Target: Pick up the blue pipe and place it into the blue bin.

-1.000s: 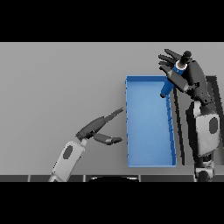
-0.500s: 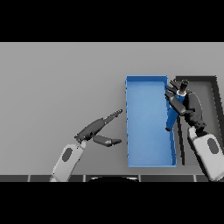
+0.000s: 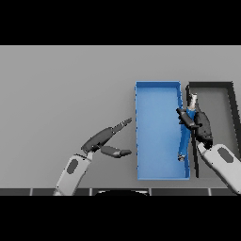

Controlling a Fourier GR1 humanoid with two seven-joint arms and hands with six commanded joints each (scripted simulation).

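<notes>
Left hand [image 3: 104,139] rests low on the grey surface [image 3: 66,84], fingers straight and spread, just left of the blue bin [image 3: 157,136]. Right hand [image 3: 196,123] is clamped round the blue pipe [image 3: 187,136] over the bin's right wall; its grip hides the pipe's middle. Dark tray [image 3: 221,103] beyond, cut off at right.

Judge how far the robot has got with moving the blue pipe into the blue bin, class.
Done: the blue pipe is picked up, the right hand curled round it. In hand: the pipe hangs along the right wall of the blue bin, still held above the rim. Left: letting go so it lies in the bin. The left hand waits open on the table beside the bin.
</notes>
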